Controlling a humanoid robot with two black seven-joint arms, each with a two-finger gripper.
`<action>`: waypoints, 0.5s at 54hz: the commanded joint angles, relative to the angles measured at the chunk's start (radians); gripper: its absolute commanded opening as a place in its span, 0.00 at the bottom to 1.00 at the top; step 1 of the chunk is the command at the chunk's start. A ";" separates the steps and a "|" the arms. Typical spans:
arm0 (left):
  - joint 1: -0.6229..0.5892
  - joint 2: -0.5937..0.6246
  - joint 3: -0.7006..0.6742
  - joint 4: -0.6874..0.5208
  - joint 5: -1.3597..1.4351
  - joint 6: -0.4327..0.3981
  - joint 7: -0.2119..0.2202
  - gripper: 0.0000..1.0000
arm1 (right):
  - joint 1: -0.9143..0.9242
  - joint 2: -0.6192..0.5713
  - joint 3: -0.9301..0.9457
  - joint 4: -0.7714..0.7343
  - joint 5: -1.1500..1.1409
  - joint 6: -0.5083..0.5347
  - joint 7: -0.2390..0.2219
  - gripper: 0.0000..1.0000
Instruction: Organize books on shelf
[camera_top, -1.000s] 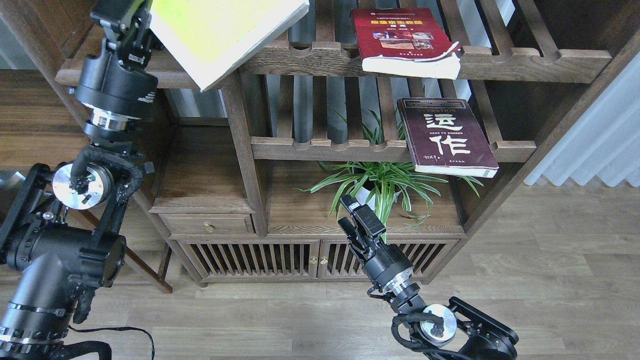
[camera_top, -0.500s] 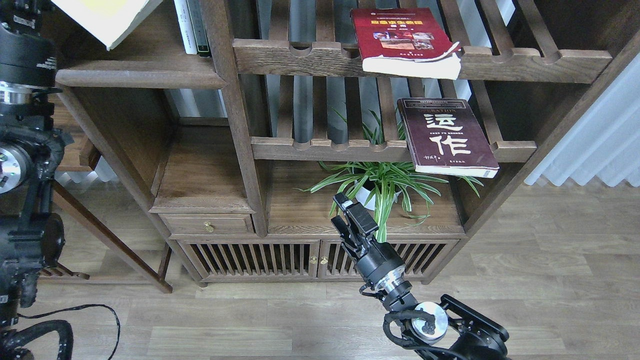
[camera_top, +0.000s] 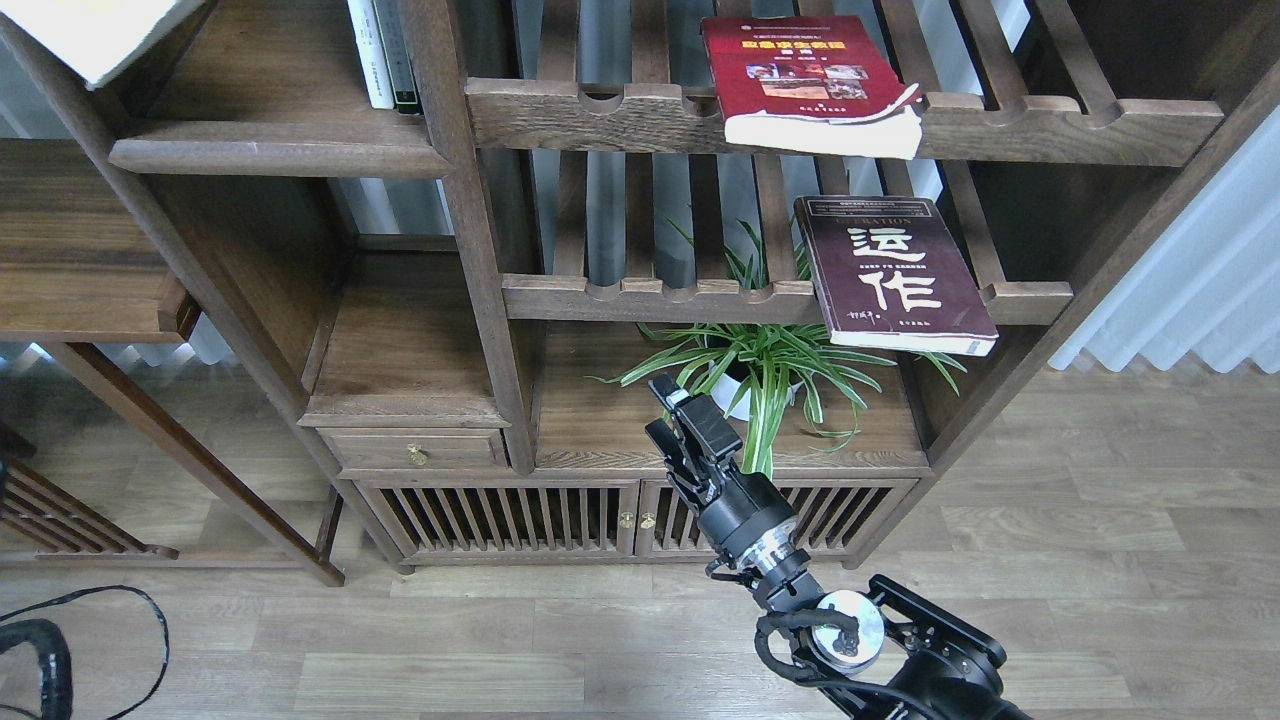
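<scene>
Only a pale corner of the yellow-green book (camera_top: 90, 35) shows, at the top left edge above the shelf (camera_top: 280, 155), a solid dark brown board with a rounded front edge. My left gripper is out of view, so what holds the book is hidden. The red book (camera_top: 800, 75) lies flat on the upper slatted rack. The dark maroon book (camera_top: 890, 270) lies flat on the lower slatted rack and overhangs its front rail. My right gripper (camera_top: 680, 405) is low in front of the cabinet, below both books, and holds nothing. How far apart its dark fingers are cannot be told.
Slim white and dark-spined volumes (camera_top: 385, 55) stand at the shelf's right end against a post (camera_top: 470, 220). A potted spider plant (camera_top: 760, 370) sits just behind my right gripper. A drawer (camera_top: 415, 450), slatted cabinet doors (camera_top: 500, 515) and a side table (camera_top: 80, 250) are nearby.
My left arm has left the view to the upper left, taking the yellow-green book with it until only a corner remains. My right gripper has drifted slightly up and left.
</scene>
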 joint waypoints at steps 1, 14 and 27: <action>0.000 -0.004 -0.033 0.006 0.126 0.000 -0.006 0.00 | 0.002 0.000 -0.007 0.010 0.001 0.000 0.000 0.91; -0.003 -0.009 -0.074 0.006 0.335 0.000 -0.012 0.00 | 0.005 0.000 -0.035 0.029 0.001 0.000 0.000 0.91; -0.026 -0.009 -0.102 0.003 0.513 0.000 -0.055 0.00 | 0.003 0.000 -0.055 0.036 0.006 0.000 0.000 0.91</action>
